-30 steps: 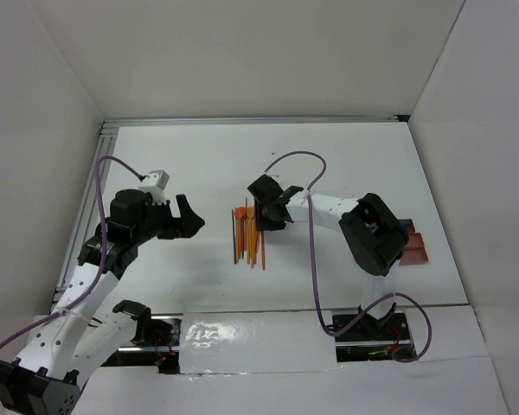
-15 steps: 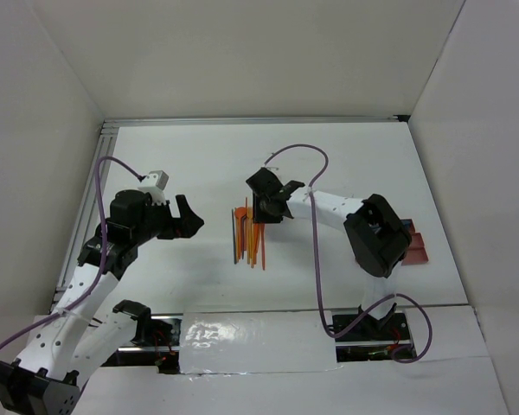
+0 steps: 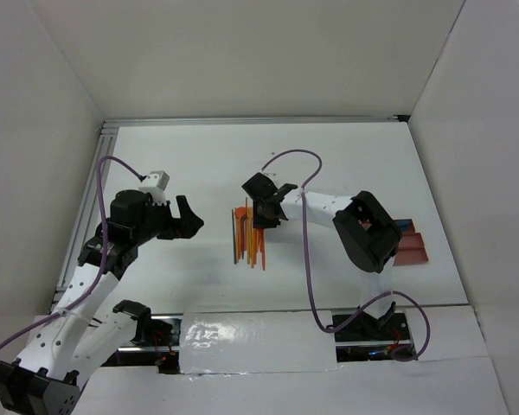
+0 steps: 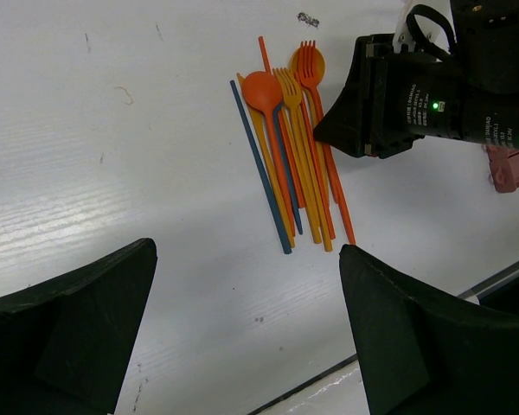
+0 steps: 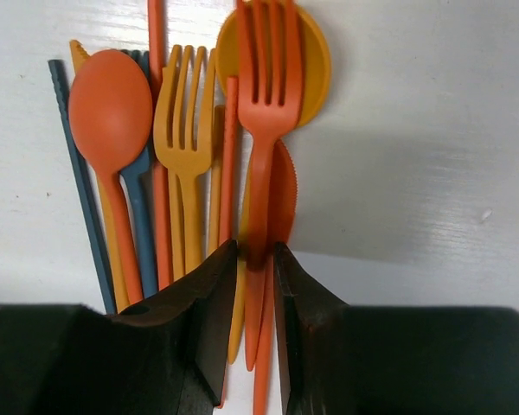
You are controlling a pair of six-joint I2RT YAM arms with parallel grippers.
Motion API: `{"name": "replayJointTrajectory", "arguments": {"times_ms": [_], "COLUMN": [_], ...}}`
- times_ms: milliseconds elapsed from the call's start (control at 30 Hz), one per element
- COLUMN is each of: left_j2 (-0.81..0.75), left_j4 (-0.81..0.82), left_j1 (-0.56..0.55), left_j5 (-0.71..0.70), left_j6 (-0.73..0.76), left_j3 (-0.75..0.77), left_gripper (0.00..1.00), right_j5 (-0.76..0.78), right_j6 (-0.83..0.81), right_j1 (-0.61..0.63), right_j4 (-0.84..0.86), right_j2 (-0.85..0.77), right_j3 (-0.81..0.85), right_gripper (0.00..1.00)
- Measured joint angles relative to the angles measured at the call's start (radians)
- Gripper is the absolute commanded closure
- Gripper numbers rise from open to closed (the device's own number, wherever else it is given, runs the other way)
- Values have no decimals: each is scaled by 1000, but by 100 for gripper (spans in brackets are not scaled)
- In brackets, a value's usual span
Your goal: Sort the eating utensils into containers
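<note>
Edging in over the heap since a second ago, the right pincer [image 5: 253, 252] is narrowing around the orange fork [image 5: 264, 130] at its handle, with slivers of gap showing on either side. More eating utensils [image 4: 290, 164] are lying fanned just ahead of it on the worktop [image 3: 346, 156]. Containers [image 3: 411, 251] are sitting well behind it. The left pincer [image 4: 246, 255] is hanging wide, well apart.

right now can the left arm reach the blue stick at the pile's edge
Probably yes: the blue stick lies uncovered on the pile's side facing it; the right end effector is opposite.
</note>
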Motion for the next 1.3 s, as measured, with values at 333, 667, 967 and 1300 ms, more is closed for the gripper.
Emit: {"name": "replayJointTrajectory", "arguments": {"times_ms": [333, 667, 967, 1300], "left_j2": [0, 0, 23, 23], "left_j4": [1, 9, 16, 32], "left_j1": [0, 0, 0, 0], "left_j5": [-7, -10, -1, 14], "left_j6": [0, 2, 3, 4], "left_j3": [-5, -8, -11, -11], "left_gripper": [0, 0, 0, 0], "right_j5": [38, 54, 83, 249], "right_j6": [12, 26, 130, 400], "right_j1": [1, -4, -103, -538], "right_j4": [-7, -74, -136, -324], "right_j2": [8, -66, -311, -711], "right_j3": [10, 16, 2, -282], "right_gripper": [100, 100, 100, 100]}}
